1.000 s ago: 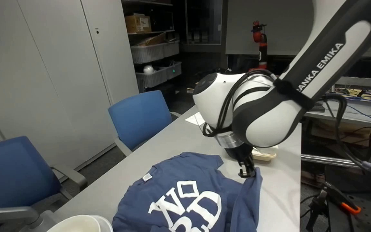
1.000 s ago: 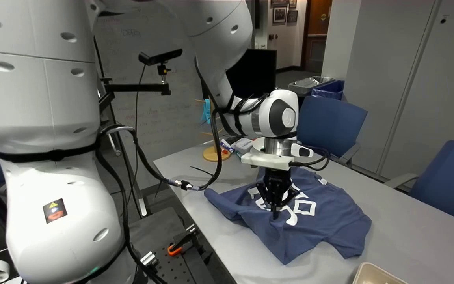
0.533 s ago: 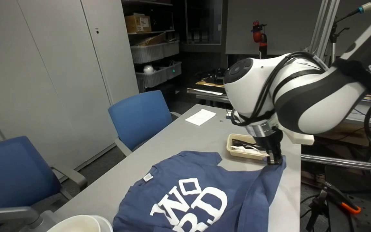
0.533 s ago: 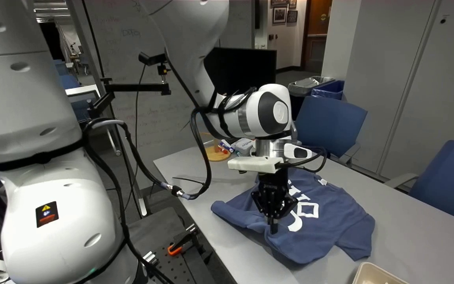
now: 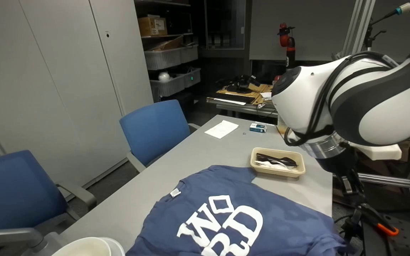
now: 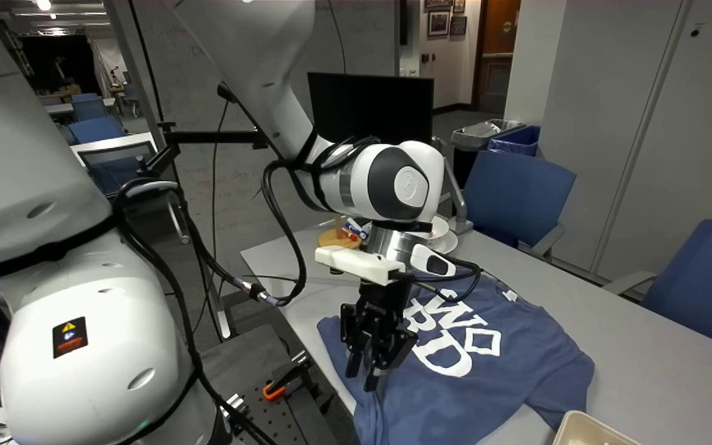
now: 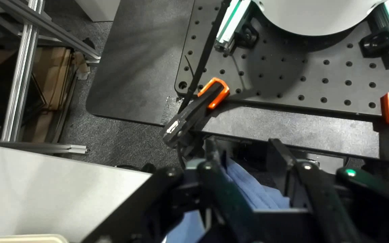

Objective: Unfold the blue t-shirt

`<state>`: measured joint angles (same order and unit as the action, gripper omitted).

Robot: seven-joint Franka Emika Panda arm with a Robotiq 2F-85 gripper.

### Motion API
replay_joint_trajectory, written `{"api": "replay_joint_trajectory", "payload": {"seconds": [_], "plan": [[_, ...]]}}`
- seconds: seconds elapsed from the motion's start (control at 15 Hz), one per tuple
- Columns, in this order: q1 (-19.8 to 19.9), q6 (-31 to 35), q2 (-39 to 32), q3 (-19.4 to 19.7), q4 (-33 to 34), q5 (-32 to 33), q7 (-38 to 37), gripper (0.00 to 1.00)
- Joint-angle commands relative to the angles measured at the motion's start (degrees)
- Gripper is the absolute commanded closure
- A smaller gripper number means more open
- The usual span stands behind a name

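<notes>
The blue t-shirt (image 5: pixel 287 213) lies spread on the table with its white letters facing up, in both exterior views (image 6: pixel 492 395). Its lower edge reaches past the table edge on the robot's side and droops there. The collar with a white tag is on the far side from the robot. My gripper (image 6: pixel 362 374) is at that table edge, over the shirt's lower edge, its fingers apart. In the wrist view the gripper (image 7: pixel 244 148) is open, and bunched shirt cloth (image 7: pixel 253 190) shows between and beyond the fingers. Whether the cloth touches a finger I cannot tell.
A cream tray (image 5: pixel 279 173) with black and white utensils stands beside the shirt. White bowls (image 5: pixel 84 247) stand at the opposite end. The table edge (image 7: pixel 62 162) and an orange-handled clamp (image 7: pixel 187 116) on the robot's base are close to the gripper. Blue chairs (image 5: pixel 155 131) line the far side.
My gripper, shut on the shirt's edge before, has pulled it toward the robot's side of the table and opened. The folded lower part has spread flatter, and the letters show more fully.
</notes>
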<state>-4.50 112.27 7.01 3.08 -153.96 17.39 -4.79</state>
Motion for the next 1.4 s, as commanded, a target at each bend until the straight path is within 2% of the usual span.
{"api": "replay_joint_trajectory", "payload": {"seconds": [0.0, 0.2, 0.27, 0.33, 0.4, 0.6, 0.8, 1.07, 1.33], "plan": [[1.8, -0.2, 4.1, -1.1, -2.5, -1.0, 4.0, 0.27], [2.2, 4.6, 5.5, -0.4, -4.3, -2.0, 7.5, 0.04], [2.3, 7.0, 6.0, -0.2, -4.9, -2.9, 8.5, 0.01], [2.3, 9.8, 6.3, 0.1, -5.7, -4.2, 9.7, 0.00], [0.9, 10.6, 0.7, -1.2, 2.1, -7.1, 10.2, 0.00], [-0.5, 16.4, 0.9, -2.6, 4.7, -13.9, 14.2, 0.00], [-1.6, 17.4, 1.2, -4.2, 8.9, -19.7, 17.6, 0.00], [-1.7, 15.1, 3.7, -5.0, 12.0, -22.0, 19.7, 0.00], [-1.4, 17.1, 8.2, -4.9, 10.6, -21.3, 19.0, 0.00]]}}
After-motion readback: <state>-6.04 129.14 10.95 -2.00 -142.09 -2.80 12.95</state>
